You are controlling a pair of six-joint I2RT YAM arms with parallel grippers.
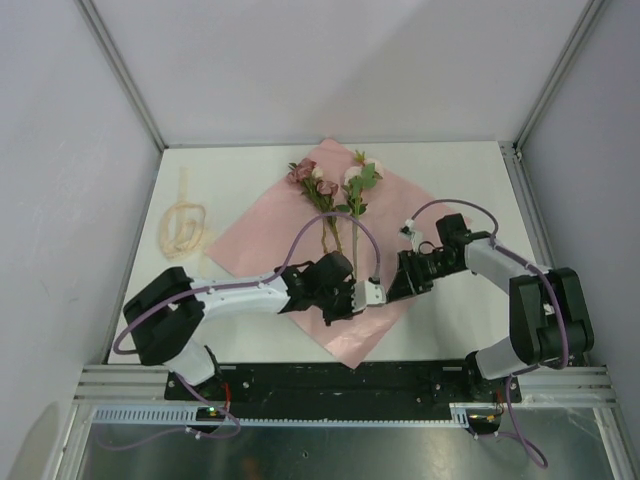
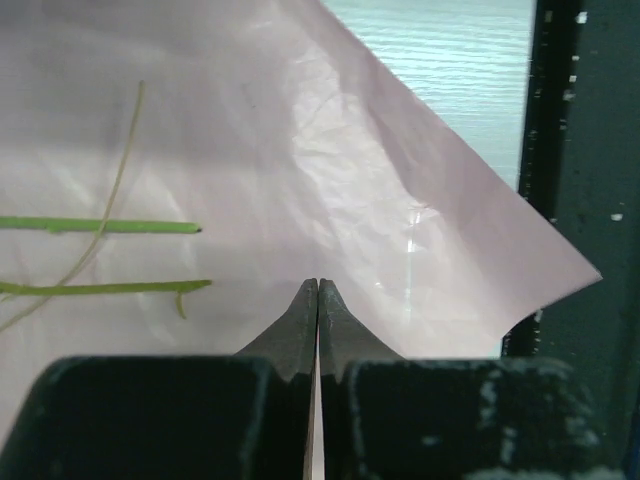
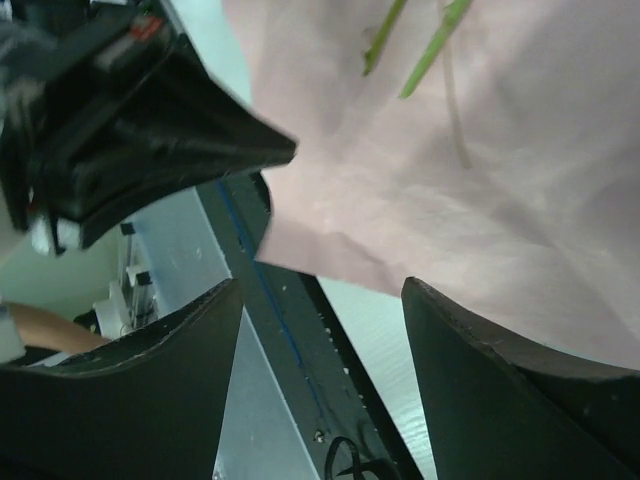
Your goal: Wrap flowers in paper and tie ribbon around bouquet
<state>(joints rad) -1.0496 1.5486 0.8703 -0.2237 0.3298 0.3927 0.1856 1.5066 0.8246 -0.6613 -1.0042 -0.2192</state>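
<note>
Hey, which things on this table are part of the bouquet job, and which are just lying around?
For the job: flowers, paper, ribbon.
Not part of it: only the table and the metal rail along its near edge.

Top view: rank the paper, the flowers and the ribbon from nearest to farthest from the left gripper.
1. Nearest: the paper, its near part beneath the shut jaws of the left gripper.
2. Next: the flowers, lying on the paper, beyond the gripper toward the far side.
3. Farthest: the ribbon, coiled at the far left, off the paper.
</note>
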